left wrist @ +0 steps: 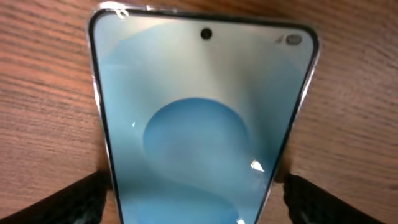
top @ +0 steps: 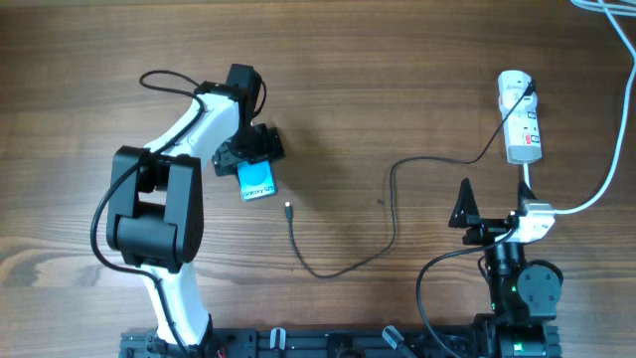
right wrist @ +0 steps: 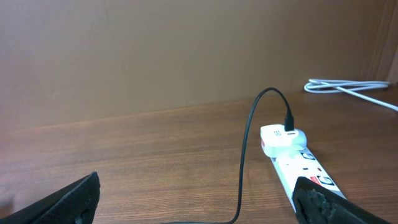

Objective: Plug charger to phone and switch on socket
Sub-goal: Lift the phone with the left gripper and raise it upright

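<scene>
Fingers of the left gripper stand one at each long edge of the phone, close against it. I cannot tell whether they are actually clamped on it. The phone lies flat on the wooden table, left of centre, screen up and glowing teal-blue.

The charger has its silvery tip lying just right of the phone's near end, apart from it. From the tip the thin black cable runs nearer, curves right, climbs far and crosses right to the socket.

On the right side, the right gripper has its fingers spread wide apart with nothing between them, well above the table. The socket lies just beyond them, lengthwise near to far, and the charger's end is plugged upright into a white block at the socket's far end. A thick white lead runs from the socket's near end off to the far right.
</scene>
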### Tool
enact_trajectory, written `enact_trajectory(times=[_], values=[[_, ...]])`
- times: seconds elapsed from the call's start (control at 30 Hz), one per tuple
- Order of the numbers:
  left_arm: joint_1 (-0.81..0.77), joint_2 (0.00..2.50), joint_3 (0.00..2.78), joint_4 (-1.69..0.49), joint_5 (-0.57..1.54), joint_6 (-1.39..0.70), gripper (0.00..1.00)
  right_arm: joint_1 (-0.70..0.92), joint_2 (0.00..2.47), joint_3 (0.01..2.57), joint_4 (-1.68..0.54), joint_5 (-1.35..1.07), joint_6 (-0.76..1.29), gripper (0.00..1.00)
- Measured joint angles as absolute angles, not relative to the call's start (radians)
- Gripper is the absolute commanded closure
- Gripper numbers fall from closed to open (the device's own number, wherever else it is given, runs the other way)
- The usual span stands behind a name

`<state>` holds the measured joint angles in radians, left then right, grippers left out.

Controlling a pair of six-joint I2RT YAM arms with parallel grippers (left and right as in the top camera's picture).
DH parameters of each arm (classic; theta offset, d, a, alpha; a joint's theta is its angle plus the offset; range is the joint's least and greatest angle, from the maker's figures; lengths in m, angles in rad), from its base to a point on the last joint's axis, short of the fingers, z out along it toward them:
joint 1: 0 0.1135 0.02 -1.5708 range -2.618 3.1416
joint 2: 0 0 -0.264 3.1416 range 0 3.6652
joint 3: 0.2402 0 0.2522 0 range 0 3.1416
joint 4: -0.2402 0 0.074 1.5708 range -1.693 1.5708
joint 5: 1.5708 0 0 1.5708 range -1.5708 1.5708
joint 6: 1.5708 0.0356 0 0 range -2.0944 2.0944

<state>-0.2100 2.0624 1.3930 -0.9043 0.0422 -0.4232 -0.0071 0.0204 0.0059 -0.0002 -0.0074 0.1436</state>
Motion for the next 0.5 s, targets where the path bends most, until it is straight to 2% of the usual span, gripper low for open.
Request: enact_trajectory(times=[0.17, 0.3, 0.47, 0.5], values=[[-0.21, 2.049, 1.369, -0.872, 0.028, -0.423, 0.07, -0.007, 0.02, 0.006, 0.0, -0.007, 0.144, 0.0], [-0.21, 2.045, 1.362, -0.869, 0.02, -0.423, 0.05, -0.007, 0.02, 0.006, 0.0, -0.007, 0.144, 0.0], [-0.21, 2.045, 1.361, -0.878, 0.019, -0.382, 0.17, -0.007, 0.02, 0.006, 0.0, -0.007, 0.144, 0.0], [-0.21, 2.045, 1.36, -0.879, 0.014, -0.374, 0.16, -0.007, 0.02, 0.006, 0.0, -0.007, 0.144, 0.0]])
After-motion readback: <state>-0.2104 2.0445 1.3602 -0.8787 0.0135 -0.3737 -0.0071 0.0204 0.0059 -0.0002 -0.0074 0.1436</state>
